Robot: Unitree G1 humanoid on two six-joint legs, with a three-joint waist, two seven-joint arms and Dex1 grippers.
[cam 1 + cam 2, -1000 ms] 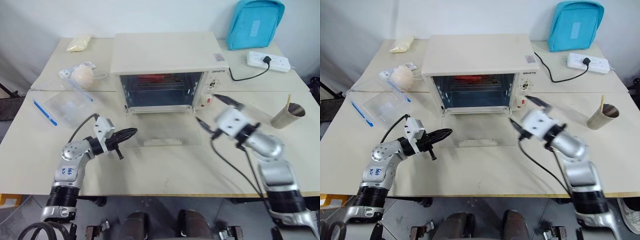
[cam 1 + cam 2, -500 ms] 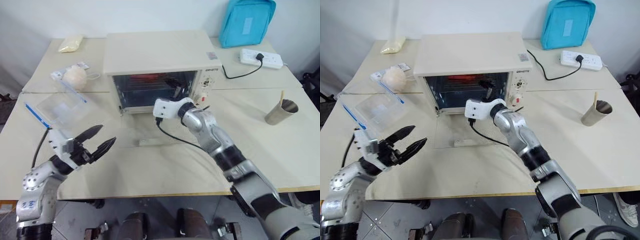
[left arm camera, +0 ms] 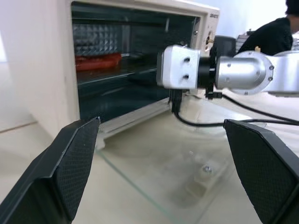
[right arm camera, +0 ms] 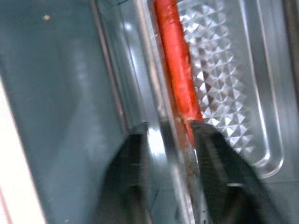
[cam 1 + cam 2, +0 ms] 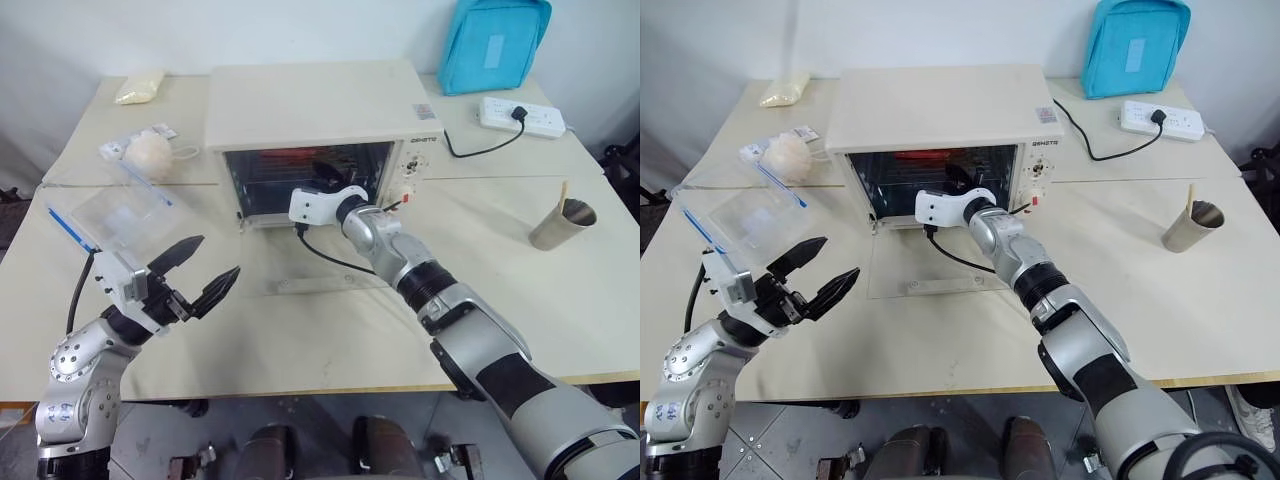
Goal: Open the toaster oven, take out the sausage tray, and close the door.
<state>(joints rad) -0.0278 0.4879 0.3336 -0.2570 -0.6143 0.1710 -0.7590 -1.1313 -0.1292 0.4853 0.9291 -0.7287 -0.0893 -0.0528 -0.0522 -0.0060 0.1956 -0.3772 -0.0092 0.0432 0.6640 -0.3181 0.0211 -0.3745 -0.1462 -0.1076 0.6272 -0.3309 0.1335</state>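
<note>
The cream-white toaster oven (image 5: 315, 105) stands at mid-table. Its glass door (image 5: 330, 258) lies open flat in front, bar handle (image 5: 318, 285) nearest me. Inside on a shelf sits the sausage tray (image 3: 100, 65) with red sausages (image 4: 176, 70). My right gripper (image 5: 323, 170) reaches into the oven mouth. Its two fingers (image 4: 134, 168) sit on either side of the tray's front rim, closing on it. My left gripper (image 5: 202, 272) hangs open and empty over the table, off the door's left corner, its fingers (image 3: 70, 168) spread wide.
A clear plastic box with a blue strip (image 5: 110, 208) and a pale round bun (image 5: 150, 152) lie left of the oven. A metal cup (image 5: 560, 225), a power strip (image 5: 522, 117) and a blue bag (image 5: 495, 42) are to the right. A person in dark clothes (image 3: 271, 37) stands beyond.
My right gripper went from beside the knobs into the oven and is closing on the tray rim. The left gripper opened and drew back from the door to the left.
</note>
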